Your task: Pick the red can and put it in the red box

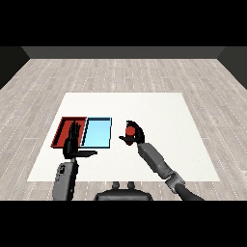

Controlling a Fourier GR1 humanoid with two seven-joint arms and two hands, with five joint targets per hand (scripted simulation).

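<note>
Holding: right black hand (135, 134) curled rd small red can (130, 131)
Left hand (73, 143): fingers straight (over red tray (61, 129))
Surface: flat white table (159, 111), grey plank floor (125, 72)

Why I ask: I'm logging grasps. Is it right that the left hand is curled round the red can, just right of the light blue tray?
Not quite: it is the right hand that curls round the red can, just right of the light blue tray. The head view shows this; the left hand holds nothing, with its fingers straight over the red tray.
</note>
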